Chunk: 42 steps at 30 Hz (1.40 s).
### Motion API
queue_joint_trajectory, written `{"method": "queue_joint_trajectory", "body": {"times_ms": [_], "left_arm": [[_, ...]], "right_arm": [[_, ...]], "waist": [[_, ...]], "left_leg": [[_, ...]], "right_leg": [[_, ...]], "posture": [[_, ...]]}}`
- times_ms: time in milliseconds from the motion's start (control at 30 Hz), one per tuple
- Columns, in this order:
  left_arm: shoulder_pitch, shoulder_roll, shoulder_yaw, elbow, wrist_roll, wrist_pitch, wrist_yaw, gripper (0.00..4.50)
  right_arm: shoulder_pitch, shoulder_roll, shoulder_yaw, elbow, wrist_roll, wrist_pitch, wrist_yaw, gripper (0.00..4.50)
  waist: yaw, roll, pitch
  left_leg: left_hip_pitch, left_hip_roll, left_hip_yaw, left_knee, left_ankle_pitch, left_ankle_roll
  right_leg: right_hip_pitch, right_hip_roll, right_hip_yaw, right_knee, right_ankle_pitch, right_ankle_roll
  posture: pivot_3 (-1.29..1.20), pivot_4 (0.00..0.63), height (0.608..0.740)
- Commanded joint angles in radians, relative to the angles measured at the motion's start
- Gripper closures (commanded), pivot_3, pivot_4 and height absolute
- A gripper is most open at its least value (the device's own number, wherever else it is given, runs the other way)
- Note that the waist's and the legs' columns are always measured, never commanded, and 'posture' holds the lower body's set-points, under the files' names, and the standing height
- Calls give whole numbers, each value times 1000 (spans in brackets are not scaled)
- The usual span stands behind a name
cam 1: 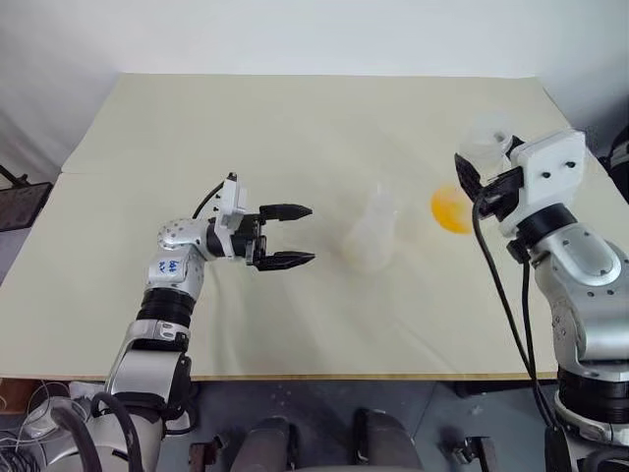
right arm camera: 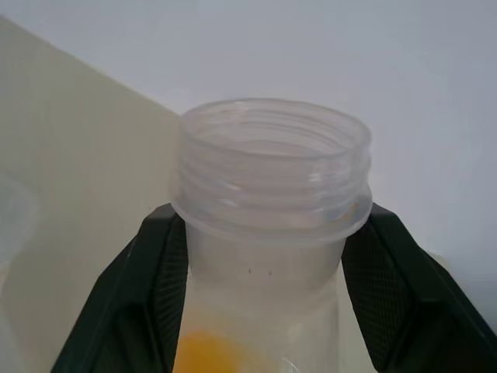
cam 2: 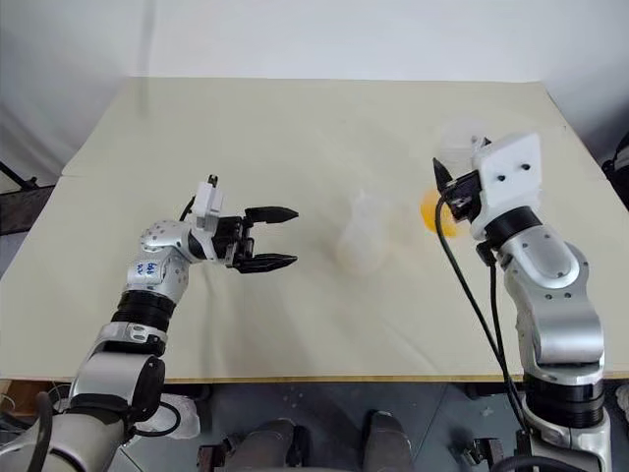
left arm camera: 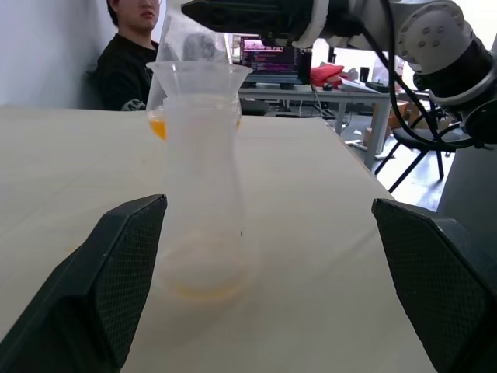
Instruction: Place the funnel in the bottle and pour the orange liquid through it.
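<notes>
Right wrist view: the right end effector [right arm camera: 264,256] is clamped on the neck of the clear flask [right arm camera: 272,202], one finger to each side below the threaded rim, with the orange liquid [right arm camera: 203,351] low inside. In the left wrist view the funnel [left arm camera: 199,76] already sits in the mouth of the frosted bottle [left arm camera: 200,194], which stands upright on the tabletop [cam 1: 295,138] between the two arms. The left end effector [cam 1: 287,236] is spread wide, level, pointing at the bottle from just beside it, not touching.

Judgement: the step in hand is carrying the flask over for the pour. It would be done well by steadying the bottle's body with the left fingers first, bringing the flask lip directly above the funnel cone, and tilting slowly; the funnel is light and could tip.

The tabletop is pale beige and bare around the bottle. Beyond it, a seated person [left arm camera: 128,62], desks and a lit monitor [left arm camera: 268,54].
</notes>
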Motion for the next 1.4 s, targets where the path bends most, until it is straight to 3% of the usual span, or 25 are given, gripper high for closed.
{"method": "queue_joint_trajectory", "body": {"times_ms": [33, 200, 600, 1400], "left_arm": [[-48, -6, 6, 32, 12, -31, -19, 0], [-90, -13, 10, 116, 27, -70, -45, 0], [-154, -33, 12, 231, 46, -119, -86, 0], [-189, -57, 17, 281, 58, -138, -107, 0]], "right_arm": [[-5, -37, 71, -144, -136, 87, -64, 2084], [-16, -99, 229, -181, -352, 161, -94, 2084], [-89, -179, 413, -166, -652, 168, 29, 2084], [-109, -224, 347, -28, -863, -202, 193, 2084]], "waist": [[1, 0, 0], [3, 0, 0], [2, 0, 0], [0, 0, 0]], "left_leg": [[0, 0, 0, 0, 0, 0], [0, -1, 0, 0, 0, 0], [-1, -1, 1, 0, 0, 0], [-1, 0, 1, 0, 0, 0]], "right_leg": [[0, 0, 0, 0, 0, 0], [0, 0, 0, 0, 0, 0], [-1, 0, 0, 0, 0, 0], [-1, 0, 0, -1, 0, 0]], "posture": [[0, 150, 740], [0, 150, 740], [0, 150, 740], [0, 150, 740]]}}
